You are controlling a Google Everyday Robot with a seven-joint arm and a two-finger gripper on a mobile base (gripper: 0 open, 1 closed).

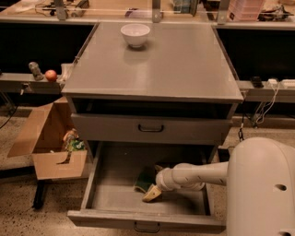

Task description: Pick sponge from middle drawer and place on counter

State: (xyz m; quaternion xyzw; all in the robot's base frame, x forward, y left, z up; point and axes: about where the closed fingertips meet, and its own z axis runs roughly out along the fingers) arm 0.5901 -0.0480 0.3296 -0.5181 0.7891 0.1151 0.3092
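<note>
The middle drawer [99,203] is pulled wide open at the bottom of the grey cabinet. The sponge [144,180] lies inside it near the middle, dark green face showing with a yellowish edge below. My gripper [154,188] reaches into the drawer from the right and sits right against the sponge, low over the drawer floor. My white arm runs back to the right, and a big white arm housing fills the lower right corner. The counter [161,64] is the flat grey top of the cabinet.
A white bowl [135,34] stands at the back of the counter. The shut upper drawer front [150,129] with a black bar handle lies just above the open drawer. An open cardboard box [46,143] sits on the floor at left. A cluttered tan workbench [115,7] runs behind.
</note>
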